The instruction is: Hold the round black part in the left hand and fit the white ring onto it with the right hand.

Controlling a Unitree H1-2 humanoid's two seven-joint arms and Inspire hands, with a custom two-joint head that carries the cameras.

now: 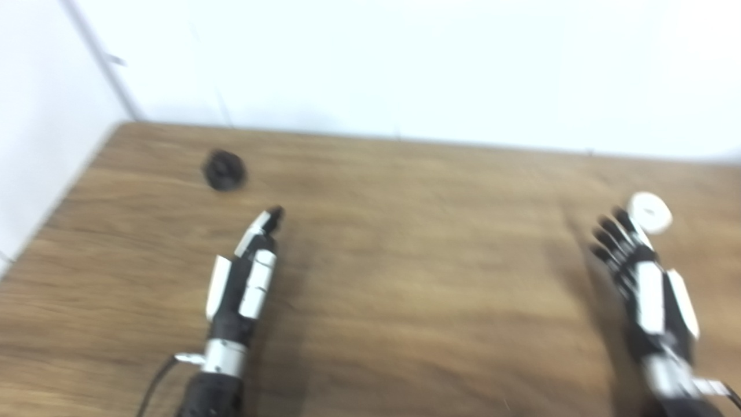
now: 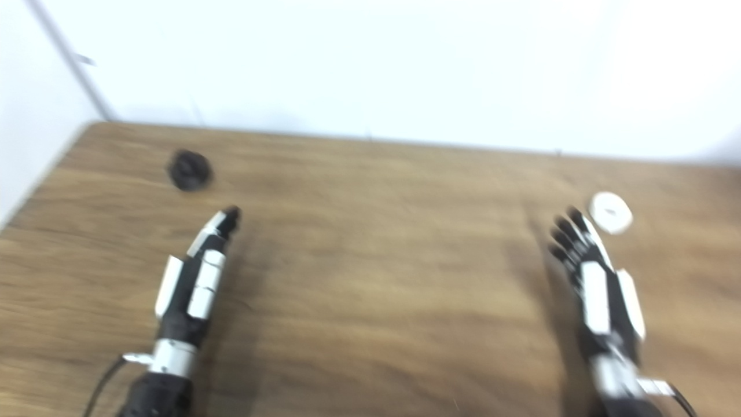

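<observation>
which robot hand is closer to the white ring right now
Right. The right robot hand has its fingertips just short of the white ring, which lies on the table. The left robot hand is across the table, near the round black part.

Wooden table against plain white wall; blurred view.

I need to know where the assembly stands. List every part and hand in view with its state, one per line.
round black part: lying on the table, far left, not held.
white ring: lying flat on the table, far right, not fitted.
left hand: empty, fingers extended, short of the black part.
right hand: open, empty, fingertips close by the ring; contact unclear in the blur.
table: wooden, carrying both parts.
</observation>
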